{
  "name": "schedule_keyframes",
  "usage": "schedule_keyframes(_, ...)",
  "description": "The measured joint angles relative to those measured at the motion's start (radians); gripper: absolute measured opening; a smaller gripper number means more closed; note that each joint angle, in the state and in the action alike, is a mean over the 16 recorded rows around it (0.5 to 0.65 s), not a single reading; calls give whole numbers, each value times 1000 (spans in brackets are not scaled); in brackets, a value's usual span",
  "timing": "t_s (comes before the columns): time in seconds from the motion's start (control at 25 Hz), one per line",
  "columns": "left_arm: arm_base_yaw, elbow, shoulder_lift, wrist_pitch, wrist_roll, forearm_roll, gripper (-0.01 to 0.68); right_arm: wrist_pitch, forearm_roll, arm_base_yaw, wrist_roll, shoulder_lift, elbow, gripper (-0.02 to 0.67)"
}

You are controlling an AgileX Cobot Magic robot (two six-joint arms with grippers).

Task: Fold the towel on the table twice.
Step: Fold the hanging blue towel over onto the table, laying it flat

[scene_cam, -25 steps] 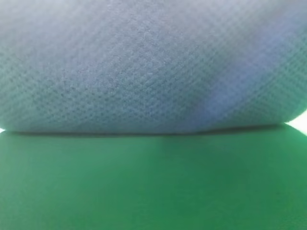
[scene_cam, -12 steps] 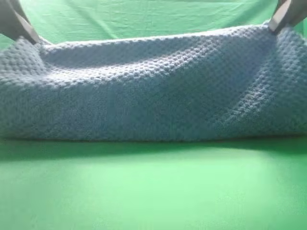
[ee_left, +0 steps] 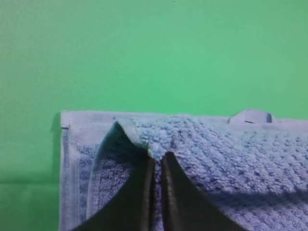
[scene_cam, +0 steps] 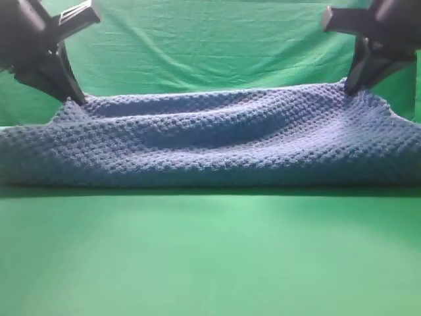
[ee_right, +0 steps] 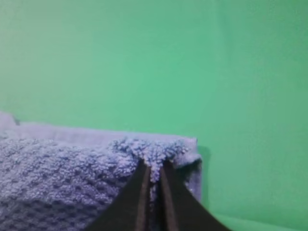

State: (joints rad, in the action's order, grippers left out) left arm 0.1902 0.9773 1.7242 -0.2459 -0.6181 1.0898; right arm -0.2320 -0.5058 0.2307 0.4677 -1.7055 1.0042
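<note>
Two dark grippers pinch the corners of a large blue-grey waffle-knit towel [scene_cam: 217, 141], which lies doubled across the middle of the broad matte green table [scene_cam: 210, 257], its rolled fold facing the near edge and its raised layer sagging between the two grips. This layer is judged to be held up so that it can be carried over and laid flush on the layer beneath, whose hemmed border shows just beyond it in both wrist views; the first fold thus appears nearly complete, the second not begun. The left gripper [scene_cam: 68, 97] is clenched on the towel's left corner, a tuft of pile bunched at its tips; the right gripper [scene_cam: 350, 85] grasps the right corner likewise. Behind hangs a wrinkled green backdrop cloth [scene_cam: 210, 46].
</note>
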Motion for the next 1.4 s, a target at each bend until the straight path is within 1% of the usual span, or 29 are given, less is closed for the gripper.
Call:
schedule_keyframes(0.4,0,50,87,73,-1,4,3,41,-3,0,30,-115,62,7)
schedule_keyframes(0.48,1,52,89,86,-4,5,13,47,-4,0,36,-122,67,27)
schedule_keyframes(0.56,1,52,89,96,-10,5,36,54,-4,0,41,-126,70,67)
schedule_keyframes(0.68,1,53,89,105,-20,6,110,63,-5,0,47,-125,71,166)
schedule_keyframes(0.96,2,54,65,78,-54,-13,381,45,-7,0,65,-66,72,443)
schedule_keyframes(1.04,2,54,42,59,-67,-24,440,21,-6,0,71,-29,72,500)
schedule_keyframes(1.12,2,54,9,34,-77,-37,482,-12,-5,0,76,18,72,534)
schedule_keyframes(1.16,2,54,-12,19,-81,-44,495,-32,-5,0,79,46,72,540)
schedule_keyframes(1.24,2,54,-61,-17,-88,-58,498,-79,-4,0,83,108,72,525)
schedule_keyframes(1.32,2,54,-120,-59,-94,-72,466,-133,-3,0,85,178,72,474)
schedule_keyframes(1.4,2,54,-189,-106,-100,-85,401,-193,-1,0,85,253,72,401)
